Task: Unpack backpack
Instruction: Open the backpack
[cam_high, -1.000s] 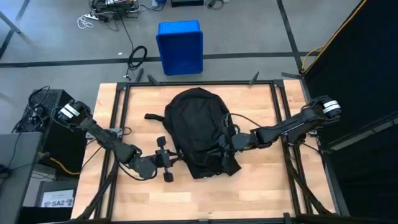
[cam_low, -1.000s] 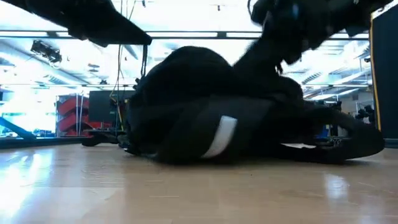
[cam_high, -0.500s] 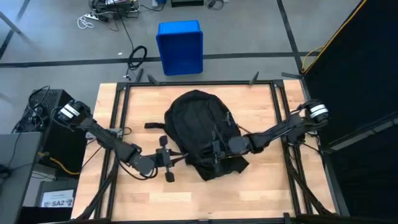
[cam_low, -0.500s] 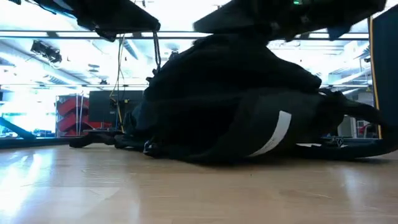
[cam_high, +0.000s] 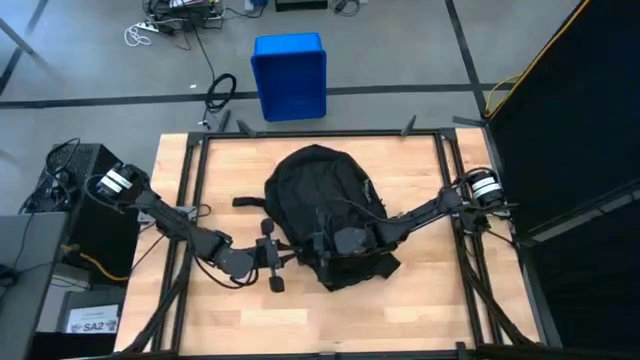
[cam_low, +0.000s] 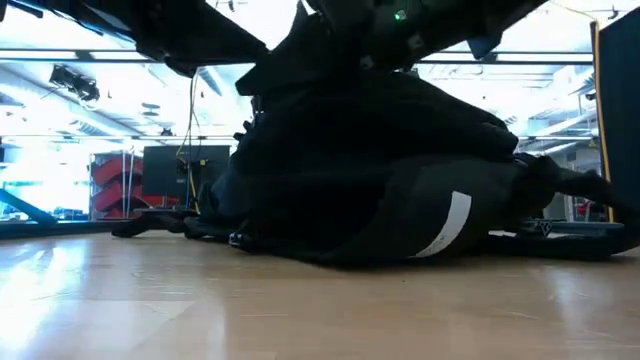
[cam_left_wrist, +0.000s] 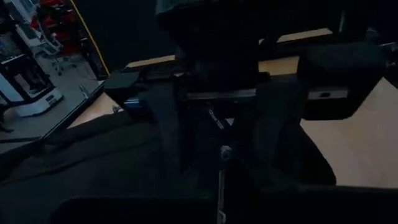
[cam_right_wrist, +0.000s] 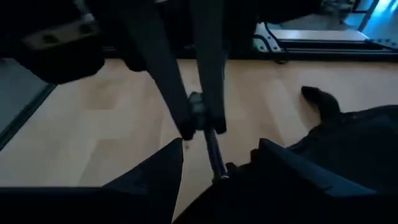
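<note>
Right gripper: we see the right gripper (cam_high: 322, 243) reaching across the backpack (cam_high: 320, 205) from the right side of the table (cam_high: 420, 300), low over the pack's near half. In the right wrist view its two fingers (cam_right_wrist: 163, 68) stand apart.
Right gripper contact: we see a small metal zipper pull at the left gripper's fingertips, not the right's, with black backpack fabric bunched just beneath it.
Left gripper: we see the left gripper (cam_high: 268, 257) just beside the backpack's left edge, near the table's front half. Its fingers (cam_left_wrist: 165, 118) are closed together on the zipper pull.
Backpack: we see it lying flat in the middle of the wooden table, rounded top pointing to the far edge. In the low view a white reflective stripe (cam_low: 447, 225) shows on its near side.
Backpack relative to grippers: we place it under the right gripper and directly to the right of the left gripper.
Strap: we see one black strap (cam_high: 248, 202) trailing out on the table from the pack's left side.
Beyond the table: a blue bin (cam_high: 289, 75) stands on the floor past the far edge.
</note>
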